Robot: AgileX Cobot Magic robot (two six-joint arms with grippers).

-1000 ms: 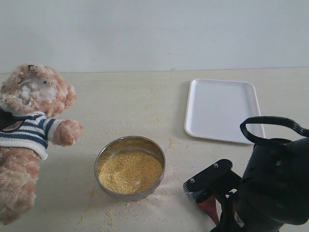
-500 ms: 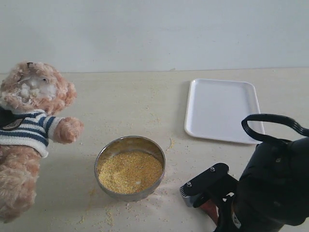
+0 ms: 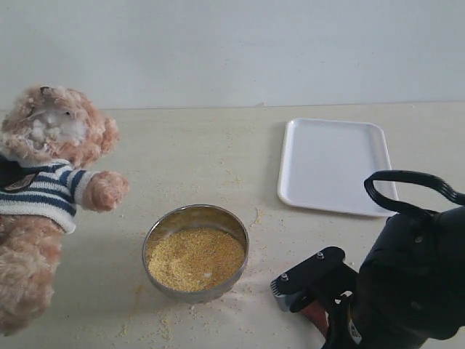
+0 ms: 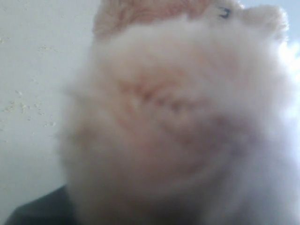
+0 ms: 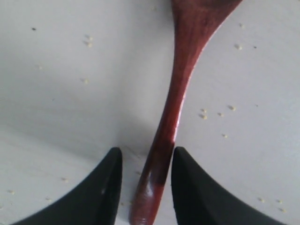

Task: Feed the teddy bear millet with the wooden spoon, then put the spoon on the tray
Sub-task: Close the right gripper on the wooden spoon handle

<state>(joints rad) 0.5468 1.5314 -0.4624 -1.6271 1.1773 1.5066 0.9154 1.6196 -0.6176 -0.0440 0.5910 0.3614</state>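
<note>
Black-fingered right gripper: stands low over the pale beige bench, near its front edge and toward the right corner. Jaws apart, one on each side of the handle end of the small dark reddish-brown wooden spoon. One finger sits just beside the handle; the other leaves a clear gap. Not clamped.

Wooden spoon: lies flat on the bench with its oval bowl pointing away from the fingers, cut off by the edge of the right wrist view. Shows in the exterior view only as a reddish sliver under the arm, to the right of the round shiny steel bowl.

Steel bowl: stands near the front edge, about midway along it, holding a heap of fine yellow millet. Loose grains lie scattered on the bench around it and beside the spoon.

Flat white rectangular plastic tray: rests toward the back right of the bench, well apart from the spoon.

Fluffy light-brown teddy bear in a navy-and-white striped sweater: sits at the left edge, one paw stretched toward the bowl without touching it. Fills the left wrist view as blurred fur.

Left gripper: most likely clamped on the bear.
</note>
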